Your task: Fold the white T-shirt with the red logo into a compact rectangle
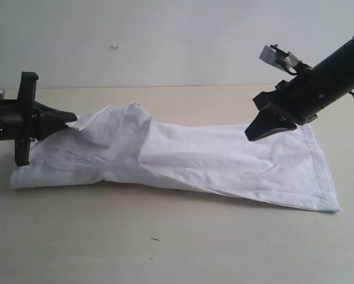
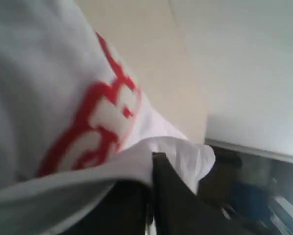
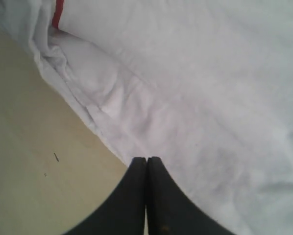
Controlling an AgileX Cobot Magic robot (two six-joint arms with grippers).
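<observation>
Lying along the pale table (image 1: 165,248) as a long strip, the large white cotton T-shirt (image 1: 224,163) looks folded lengthwise; crosswise folds remain. The black left gripper (image 1: 70,118) pinches its raised end near the red-outlined logo (image 2: 95,127); the black right gripper (image 1: 254,133) hovers closed, empty.

The left gripper (image 1: 70,119) lay level near the left edge of the table (image 1: 165,248), jaws pinched on the white T-shirt (image 1: 224,160) — the right gripper (image 1: 252,134) slanted downward, jaws closed, empty.
</observation>
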